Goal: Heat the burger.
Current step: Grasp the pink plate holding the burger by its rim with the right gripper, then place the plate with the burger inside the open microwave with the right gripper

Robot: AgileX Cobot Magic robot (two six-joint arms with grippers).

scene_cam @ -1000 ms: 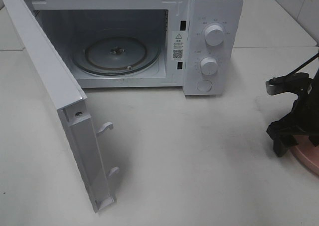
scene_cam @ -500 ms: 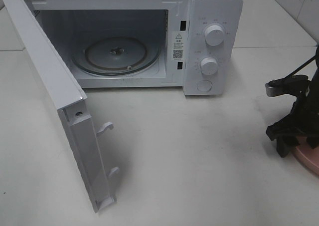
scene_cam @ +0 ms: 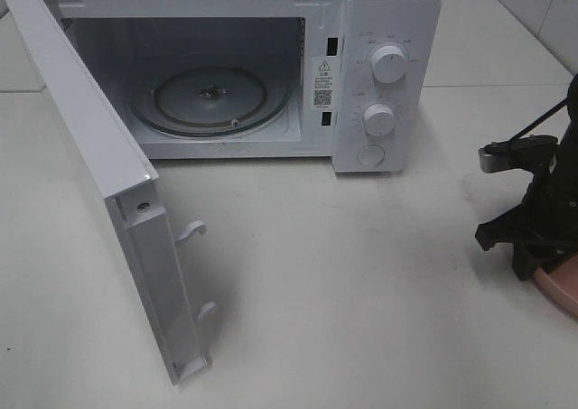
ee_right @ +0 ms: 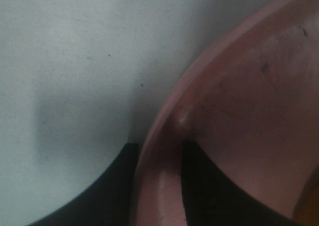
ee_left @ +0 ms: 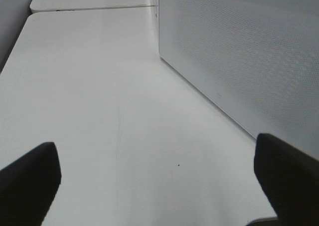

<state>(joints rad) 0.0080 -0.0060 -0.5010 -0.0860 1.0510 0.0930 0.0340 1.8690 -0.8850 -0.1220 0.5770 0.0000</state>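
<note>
The burger is out of the high view. A golden sliver at the corner of the right wrist view may be part of it, but I cannot tell. The pink plate [scene_cam: 564, 288] lies at the table's right edge. My right gripper [scene_cam: 542, 263] stands down over its near rim. In the right wrist view the right gripper [ee_right: 159, 186] has one dark finger [ee_right: 112, 191] outside the plate's rim [ee_right: 164, 131] and the other inside, both pressed against it. My left gripper [ee_left: 159, 186] is open above bare table beside the microwave door's outer face [ee_left: 239, 51].
The white microwave [scene_cam: 384, 75] stands at the back with its door [scene_cam: 99, 174] swung wide toward the front left. Its glass turntable [scene_cam: 209, 97] is bare. Two knobs and a button sit on its right panel. Open tabletop [scene_cam: 361, 292] lies between microwave and plate.
The right gripper's fingers have drawn together onto the plate's rim, and the gripper has shifted slightly to the left. The microwave and left gripper have not moved.
</note>
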